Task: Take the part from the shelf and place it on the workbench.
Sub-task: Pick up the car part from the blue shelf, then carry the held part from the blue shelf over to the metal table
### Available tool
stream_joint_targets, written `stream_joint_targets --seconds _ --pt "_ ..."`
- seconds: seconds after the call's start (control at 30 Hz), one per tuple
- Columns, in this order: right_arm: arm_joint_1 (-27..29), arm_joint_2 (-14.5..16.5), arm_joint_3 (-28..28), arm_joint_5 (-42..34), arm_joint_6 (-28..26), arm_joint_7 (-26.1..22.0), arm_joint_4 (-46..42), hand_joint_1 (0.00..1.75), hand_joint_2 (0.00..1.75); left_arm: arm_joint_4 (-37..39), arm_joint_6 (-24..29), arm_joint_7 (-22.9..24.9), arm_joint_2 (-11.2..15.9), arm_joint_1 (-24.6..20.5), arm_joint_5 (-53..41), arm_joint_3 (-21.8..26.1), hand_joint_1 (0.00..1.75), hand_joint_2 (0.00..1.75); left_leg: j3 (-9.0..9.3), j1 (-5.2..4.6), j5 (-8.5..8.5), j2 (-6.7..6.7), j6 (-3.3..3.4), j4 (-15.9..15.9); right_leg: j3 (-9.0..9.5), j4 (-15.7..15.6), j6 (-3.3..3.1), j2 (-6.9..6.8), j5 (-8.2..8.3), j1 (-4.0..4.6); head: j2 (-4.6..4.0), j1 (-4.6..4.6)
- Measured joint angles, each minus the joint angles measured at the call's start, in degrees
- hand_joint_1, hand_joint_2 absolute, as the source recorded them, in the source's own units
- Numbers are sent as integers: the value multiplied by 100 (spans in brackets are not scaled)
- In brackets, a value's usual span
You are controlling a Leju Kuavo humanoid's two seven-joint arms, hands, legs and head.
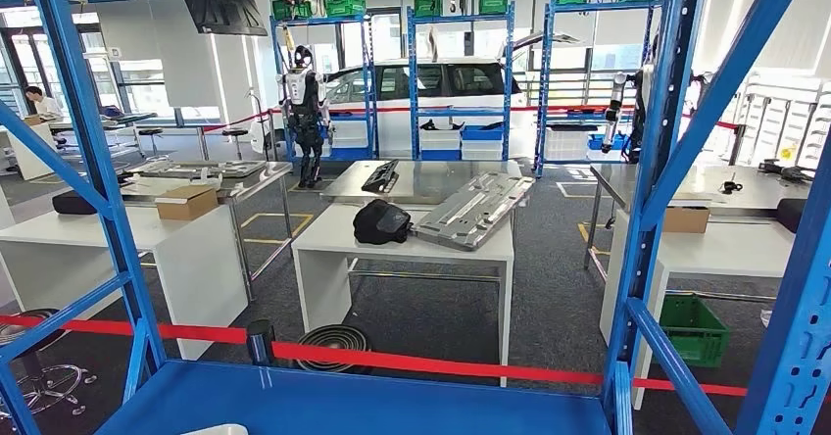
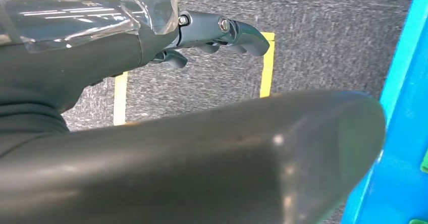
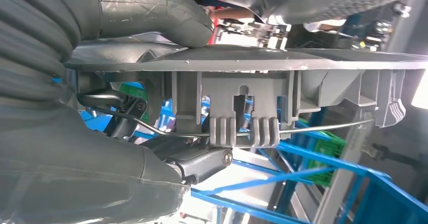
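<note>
Currently a grey plastic part (image 3: 242,82) is gripped by the right hand (image 3: 126,98) in the right wrist view: the thick grey thumb (image 3: 166,17) is pressed on one face of the part's flat flange, the darker fingers (image 3: 202,161) are set against the opposite side, where ribs and clips are seen. A thin metal rod (image 3: 313,128) is carried along the part's clips, just beside the fingers. Beyond the held part, blue shelf rails (image 3: 323,158) and a green crate (image 3: 328,168) are seen, blurred.

The left hand (image 2: 212,35) is seen in the left wrist view with nothing in it; its dark fingers (image 2: 242,32) are stretched out, only slightly bent. Beneath it grey carpet (image 2: 323,32) with yellow floor tape (image 2: 267,65) is seen, and a blue shelf upright (image 2: 404,108) is close beside the hand. A large dark rounded surface (image 2: 202,158) lies near the camera; what it is cannot be told.

In the head view a blue shelf frame (image 1: 88,161) and a blue shelf board (image 1: 372,401) are nearest. Past a red barrier tape (image 1: 412,362) a white workbench (image 1: 412,249) is seen, well apart from both hands, with a silver metal panel (image 1: 475,210) and a black part (image 1: 382,221) lying on it. Further back another humanoid robot (image 1: 302,112) and a white car (image 1: 431,82) are seen. A person (image 1: 39,102) is seated far off.
</note>
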Motion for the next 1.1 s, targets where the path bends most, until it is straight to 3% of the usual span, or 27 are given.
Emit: stream_joint_targets --seconds 0.07,0.1,0.2,0.23,0.3,0.37,0.4,0.43,0.47,0.53,0.57,0.6,0.63,0.7,0.73,0.77,0.87,0.9,0.93,0.97,1.03,1.1 --pt "-1 -20 -4 160 -2 -85 -26 175 175 -26 9 -32 9 -10 -39 1 0 0 495 -40 163 4 89 -761 -41 -14 41 2 91 10 1 4" --pt "-9 -30 -8 276 -7 -163 -37 175 175 -40 9 -59 12 -16 -61 0 0 0 598 -67 201 5 130 -946 -43 -24 74 -3 132 6 0 4" --pt "-58 -58 -10 689 -23 -439 -96 175 175 -83 8 -149 11 -25 -138 -2 0 0 545 -116 361 14 232 -1041 -48 -79 183 -14 243 -32 -4 8" --pt "-75 -74 -7 799 -24 -494 -125 175 175 -93 10 -173 7 -29 -167 -2 0 0 511 -111 453 22 268 -1083 -79 -41 187 -11 181 -37 -4 13" --pt "-107 -106 -1 928 -29 -525 -167 175 175 -100 14 -202 -8 -42 -208 -4 0 0 389 -83 646 44 316 -1146 -220 348 140 -4 -234 -39 -6 23" --pt "-129 -118 6 991 -50 -523 -183 175 175 -98 18 -228 -13 -51 -223 -5 0 0 212 -83 791 56 330 -1144 -385 1079 124 -3 -751 -42 -5 34" --pt "-137 -119 11 1010 -61 -517 -184 175 175 -97 19 -242 -15 -53 -230 -5 0 0 122 -83 865 62 323 -1138 -410 1394 159 -3 -875 -48 -5 34" --pt "-147 -119 18 1025 -70 -508 -184 175 175 -96 18 -255 -15 -55 -244 -5 0 0 29 -80 938 68 310 -1130 -354 1553 221 -3 -876 -55 -4 35" --pt "-157 -120 27 1037 -75 -498 -184 175 175 -94 16 -266 -16 -57 -259 -5 0 0 -60 -72 1005 73 291 -1116 -189 1488 293 -4 -783 -65 -4 37" --pt "-197 -130 47 1068 -82 -488 -184 175 175 -92 11 -294 -15 -64 -292 -4 0 0 -242 -52 1105 75 233 -1044 404 790 393 -7 -621 -87 -3 38" --pt "-221 -137 56 1083 -83 -489 -185 175 175 -92 8 -309 -14 -68 -304 -3 0 0 -321 -49 1138 74 199 -985 699 367 382 3 -639 -80 -2 35" --pt "-245 -146 63 1092 -85 -491 -187 175 175 -94 2 -325 -13 -73 -314 -3 0 0 -376 -51 1167 72 164 -931 880 55 353 8 -695 -73 -2 32" --pt "-267 -158 70 1096 -86 -495 -189 175 175 -95 -5 -338 -11 -79 -321 -3 0 0 -415 -53 1200 68 132 -895 957 -109 304 14 -762 -54 -1 32" --pt "-304 -180 81 1094 -95 -503 -191 175 175 -96 -19 -356 -8 -82 -330 -1 0 0 -452 -33 1259 56 65 -870 897 -128 194 6 -738 -37 -2 27" --pt "-328 -190 88 1091 -99 -505 -191 175 175 -96 -20 -360 -7 -84 -335 1 0 0 -478 -15 1203 47 31 -834 861 -122 132 -1 -696 -37 -3 24" --pt "-351 -197 93 1090 -104 -506 -191 175 175 -97 -20 -364 -6 -82 -341 2 0 0 -519 0 1041 39 -2 -719 810 -125 74 -10 -641 -45 -4 18" --pt "-395 -213 108 1083 -110 -505 -191 175 175 -98 -14 -374 -5 -94 -347 4 0 0 -753 16 200 28 -76 228 600 -122 -6 -18 -447 -38 -5 5" --pt "-405 -218 113 1081 -111 -504 -191 175 175 -98 -12 -375 -5 -101 -347 4 0 0 -804 16 45 28 -83 566 522 -117 -5 -18 -378 -28 -5 2" --pt "-417 -225 117 1079 -114 -503 -191 175 175 -98 -12 -377 -5 -109 -346 4 0 0 -784 15 28 27 -77 761 442 -112 -1 -17 -311 -16 -5 -2" --pt "-434 -231 122 1075 -116 -501 -191 175 175 -98 -12 -378 -5 -117 -345 4 0 0 -661 11 125 25 -58 750 364 -109 5 -15 -245 -1 -4 -4" --pt "-475 -245 131 1056 -121 -484 -192 175 175 -102 -12 -380 -2 -134 -339 3 0 0 -119 -15 380 8 42 137 232 -108 17 -10 -125 25 -4 -8" --pt "-520 -258 143 1025 -124 -453 -195 175 175 -121 -14 -381 13 -152 -333 2 0 0 477 -67 368 0 165 -704 170 -118 57 -13 -21 37 -3 -4"
